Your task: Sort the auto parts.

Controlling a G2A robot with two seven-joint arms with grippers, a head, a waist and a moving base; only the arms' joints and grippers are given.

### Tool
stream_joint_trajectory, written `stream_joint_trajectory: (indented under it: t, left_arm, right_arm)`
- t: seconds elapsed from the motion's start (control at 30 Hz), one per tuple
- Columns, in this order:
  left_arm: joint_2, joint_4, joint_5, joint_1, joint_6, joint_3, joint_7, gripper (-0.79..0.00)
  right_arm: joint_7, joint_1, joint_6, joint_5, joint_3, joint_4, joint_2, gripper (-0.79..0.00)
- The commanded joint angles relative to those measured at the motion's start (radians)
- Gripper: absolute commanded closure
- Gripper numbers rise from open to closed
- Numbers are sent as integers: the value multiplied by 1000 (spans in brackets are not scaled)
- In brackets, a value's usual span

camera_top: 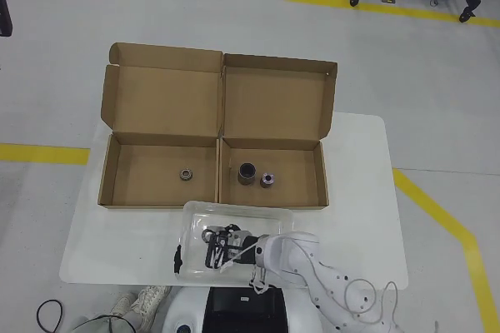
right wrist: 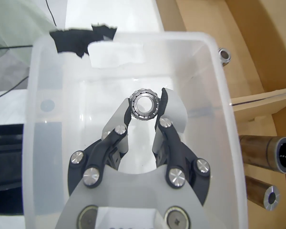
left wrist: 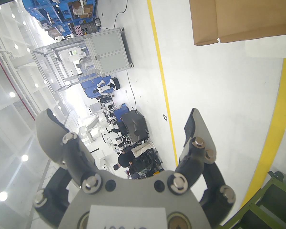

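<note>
With right fingers (right wrist: 171,113) pinched on bearing (right wrist: 144,116) inside bin (right wrist: 219,72), probably for carrying to box (right wrist: 205,13); left fingers (left wrist: 195,129) wide open, empty.

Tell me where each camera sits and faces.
Top view: above the arms, looking down at table, cardboard boxes and clear bin; right gripper shows.
Left wrist view: on the left arm, facing out over the floor; open left gripper shows.
Right wrist view: on the right arm, looking into the bin; right gripper holds a bearing.
Top and right wrist views share the bin.
</note>
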Motion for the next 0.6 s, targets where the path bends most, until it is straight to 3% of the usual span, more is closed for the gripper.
stream_joint_trajectory:
  t: [0.0, 0.23, 0.37, 0.57]
  left_arm:
    - [0, 0, 0, 0, 0, 0, 0, -785]
    - [0, 0, 0, 0, 0, 0, 0, -785]
    - [0, 0, 0, 0, 0, 0, 0, -785]
    - [0, 0, 0, 0, 0, 0, 0, -785]
  right_arm:
    - [-84, -6, -4, 8, 14, -10, 5, 0]
    - [-314, 13, -72, 137, 86, -27, 19, 0]
    - [-328, 69, -117, 215, 93, -42, 15, 0]
    - [-312, 178, -105, 357, 64, -22, -8, 0]
